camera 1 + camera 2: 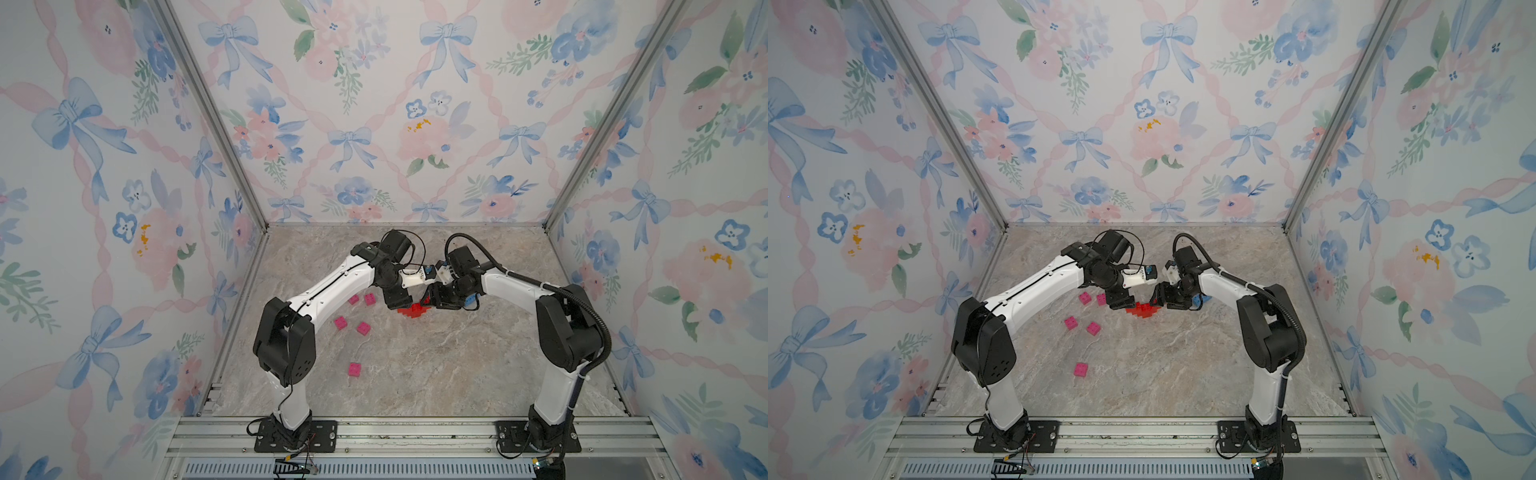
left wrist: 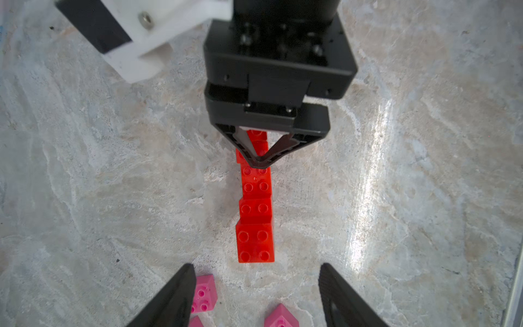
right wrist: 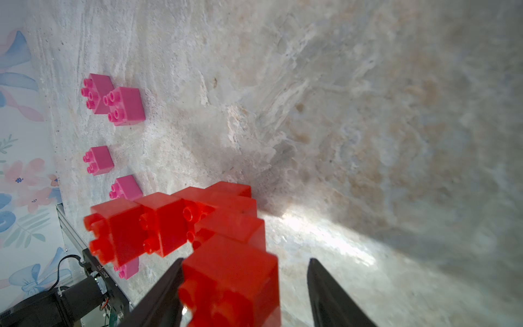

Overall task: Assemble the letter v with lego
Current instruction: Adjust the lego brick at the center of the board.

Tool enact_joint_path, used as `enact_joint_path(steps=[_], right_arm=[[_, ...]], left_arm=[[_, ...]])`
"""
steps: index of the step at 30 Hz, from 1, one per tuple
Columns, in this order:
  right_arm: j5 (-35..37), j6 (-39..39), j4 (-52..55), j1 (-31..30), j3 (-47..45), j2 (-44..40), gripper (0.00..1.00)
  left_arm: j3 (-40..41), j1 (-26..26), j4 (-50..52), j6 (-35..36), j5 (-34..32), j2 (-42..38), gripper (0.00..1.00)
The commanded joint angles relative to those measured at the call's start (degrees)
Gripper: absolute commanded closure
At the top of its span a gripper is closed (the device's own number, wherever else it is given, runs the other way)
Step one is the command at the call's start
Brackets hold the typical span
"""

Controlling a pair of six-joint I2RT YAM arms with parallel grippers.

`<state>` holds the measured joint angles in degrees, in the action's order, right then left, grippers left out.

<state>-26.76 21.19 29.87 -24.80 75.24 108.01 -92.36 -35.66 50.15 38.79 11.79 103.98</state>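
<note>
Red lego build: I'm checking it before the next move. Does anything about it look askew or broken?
Nothing stands out. The stepped row of red studded plastic bricks sits studs-up on the marble-patterned tabletop, none visibly tilted or detached, between the open left gripper and right gripper.

Marbled beige tabletop [image 1: 415, 365] inside floral, bow-patterned walls [image 1: 374, 124], aluminium rail [image 1: 415, 432] along the front.

White arms [image 1: 332, 282], black joints; ribbed black hose [image 1: 600, 320], perhaps conduit, on right.
</note>
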Motion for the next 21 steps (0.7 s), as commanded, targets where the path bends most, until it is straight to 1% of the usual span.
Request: enact_joint_path(steps=[1,4,8,10,14,17,21], right_arm=[[1.8,-2.54,5.32,0.02,3.19,-4.36,0.31],[6.0,-4.36,10.42,-0.36,5.56,-6.36,0.32],[14.75,-5.39,16.72,-2.91,7.75,-9.11,0.41],[16.85,-4.84,17.74,-4.59,8.23,-9.95,0.46],[19.17,-3.22,18.17,-8.54,9.62,-9.3,0.54],[19.7,-2.07,17.6,-11.26,11.11,-6.87,0.57],[20.35,-1.03,16.67,-13.55,13.5,-2.71,0.6]], left_arm=[[0.49,0.32,-2.6,-1.59,0.5,-3.16,0.29],[1.58,0.57,-6.21,-4.47,0.26,-5.97,0.29],[7.14,1.16,-15.43,-12.72,-2.12,-13.29,0.29],[10.72,1.85,-20.37,-18.56,-4.21,-17.4,0.29],[19.51,5.18,-29.3,-32.91,-9.04,-25.79,0.33],[24.97,8.19,-31.47,-41.88,-9.83,-29.86,0.35],[29.63,9.99,-31.82,-45.94,-8.57,-31.71,0.38]])
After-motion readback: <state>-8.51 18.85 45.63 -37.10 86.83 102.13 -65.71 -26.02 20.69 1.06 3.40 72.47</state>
